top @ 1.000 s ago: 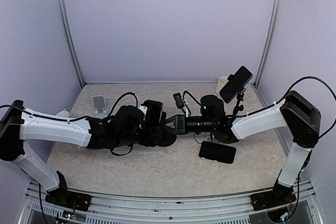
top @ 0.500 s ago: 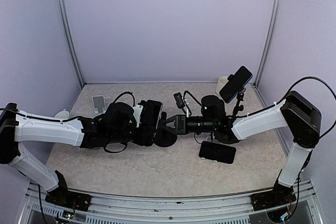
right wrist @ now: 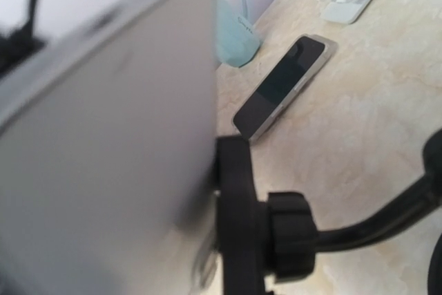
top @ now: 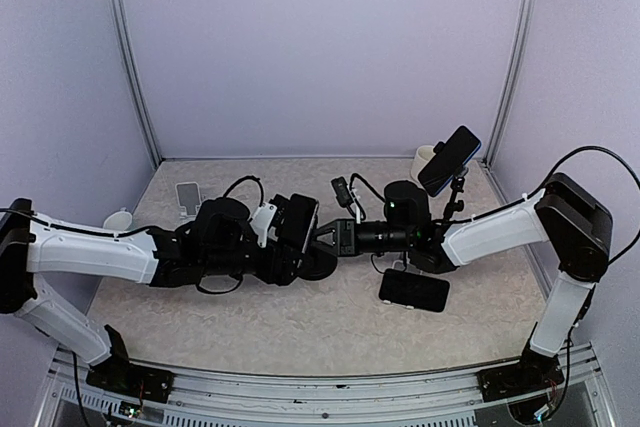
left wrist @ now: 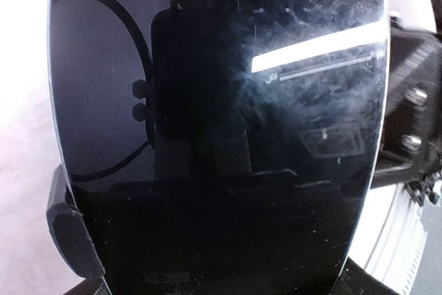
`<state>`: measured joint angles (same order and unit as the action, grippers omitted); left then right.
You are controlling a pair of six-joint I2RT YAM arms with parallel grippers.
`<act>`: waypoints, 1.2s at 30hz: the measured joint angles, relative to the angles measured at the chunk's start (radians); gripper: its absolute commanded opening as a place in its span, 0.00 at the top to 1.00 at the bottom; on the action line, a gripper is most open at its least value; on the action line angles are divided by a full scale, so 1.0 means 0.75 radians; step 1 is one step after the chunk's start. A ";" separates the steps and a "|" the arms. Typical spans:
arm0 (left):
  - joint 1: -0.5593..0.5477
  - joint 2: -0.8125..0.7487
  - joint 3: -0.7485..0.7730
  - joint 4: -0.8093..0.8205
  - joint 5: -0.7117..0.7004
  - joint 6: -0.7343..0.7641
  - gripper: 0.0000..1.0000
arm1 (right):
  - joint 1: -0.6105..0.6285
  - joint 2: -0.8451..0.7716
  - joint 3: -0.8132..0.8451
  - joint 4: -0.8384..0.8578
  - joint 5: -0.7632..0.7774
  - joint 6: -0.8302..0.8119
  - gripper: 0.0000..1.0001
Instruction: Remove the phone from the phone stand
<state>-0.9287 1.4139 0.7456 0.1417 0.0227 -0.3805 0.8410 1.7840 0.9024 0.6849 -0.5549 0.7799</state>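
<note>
**Left fingers at the phone, right arm at the stand**

Both arms meet at the centre of the beige marbled tabletop [top: 300,332]. The left fingers [left wrist: 67,229] face right, and the black glass-fronted phone [left wrist: 221,136] lies directly in front of them, filling the left wrist view. Its screen is turned toward that arm. In that view the phone's long axis runs top to bottom, in line with the fingers' reach, so they span its short width. They are spread wide. One dark pad lies against the phone's lower left edge. The opposite pad is hidden behind the glass, so the hold across both edges is my reading rather than something plainly shown.

The phone is coming off its mount. From above it sits tilted over the black phone stand with a round base [top: 319,266], which rests on the tabletop just right of the left wrist. The right wrist view shows a blurred grey slab with a black knobbed joint under it, probably the back of the phone or its cradle.

The right fingers [top: 328,236] point left and reach the stand from the other side. They look narrowly set, but I cannot tell whether they pinch the stem or only touch it.

The left arm is the one on the phone. Freeing it likely means drawing it away to the left, off the mount's face, while the stand stays put.
</note>
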 measured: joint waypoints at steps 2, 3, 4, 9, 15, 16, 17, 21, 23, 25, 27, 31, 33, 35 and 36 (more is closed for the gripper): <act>-0.040 0.009 0.011 0.010 0.000 0.010 0.79 | 0.000 0.000 0.000 -0.005 -0.003 -0.001 1.00; -0.058 0.010 0.017 0.012 0.001 0.012 0.79 | 0.000 0.000 0.001 -0.007 -0.004 -0.001 1.00; -0.071 0.010 0.022 0.016 0.002 0.013 0.78 | 0.000 0.000 0.002 -0.009 -0.004 -0.001 1.00; -0.135 -0.021 0.043 0.041 0.015 0.014 0.78 | -0.001 0.000 0.007 -0.019 -0.004 -0.001 1.00; -0.132 -0.229 0.045 -0.043 -0.072 -0.038 0.77 | -0.001 0.000 0.007 -0.020 -0.004 -0.002 1.00; -0.105 -0.273 0.047 -0.084 -0.104 -0.059 0.77 | -0.001 0.000 0.007 -0.020 -0.005 -0.002 1.00; -0.068 -0.313 0.048 -0.129 -0.139 -0.084 0.77 | -0.001 0.000 0.007 -0.020 -0.005 -0.002 1.00; 0.102 -0.428 0.049 -0.332 -0.277 -0.185 0.77 | -0.001 0.000 0.007 -0.021 -0.008 -0.005 1.00; 0.175 -0.457 0.049 -0.448 -0.326 -0.233 0.77 | -0.001 0.000 0.007 -0.021 -0.008 -0.006 1.00; 0.225 -0.453 0.049 -0.554 -0.361 -0.271 0.77 | -0.001 0.000 0.007 -0.022 -0.009 -0.007 1.00; 0.250 -0.422 0.049 -0.639 -0.378 -0.299 0.78 | -0.001 0.000 0.007 -0.022 -0.010 -0.007 1.00; 0.257 -0.279 0.048 -0.770 -0.390 -0.348 0.77 | -0.003 0.000 0.008 -0.022 -0.013 -0.009 1.00; 0.257 -0.205 0.047 -0.808 -0.390 -0.363 0.77 | -0.003 0.000 0.008 -0.022 -0.014 -0.011 1.00; 0.257 -0.125 0.047 -0.832 -0.388 -0.377 0.76 | -0.003 0.000 0.008 -0.023 -0.014 -0.011 1.00; 0.256 -0.088 0.047 -0.839 -0.387 -0.382 0.76 | -0.003 0.000 0.008 -0.023 -0.015 -0.011 1.00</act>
<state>-0.7364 1.3479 0.7807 -0.4873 -0.2676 -0.6670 0.8387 1.7840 0.9085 0.6674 -0.5659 0.7715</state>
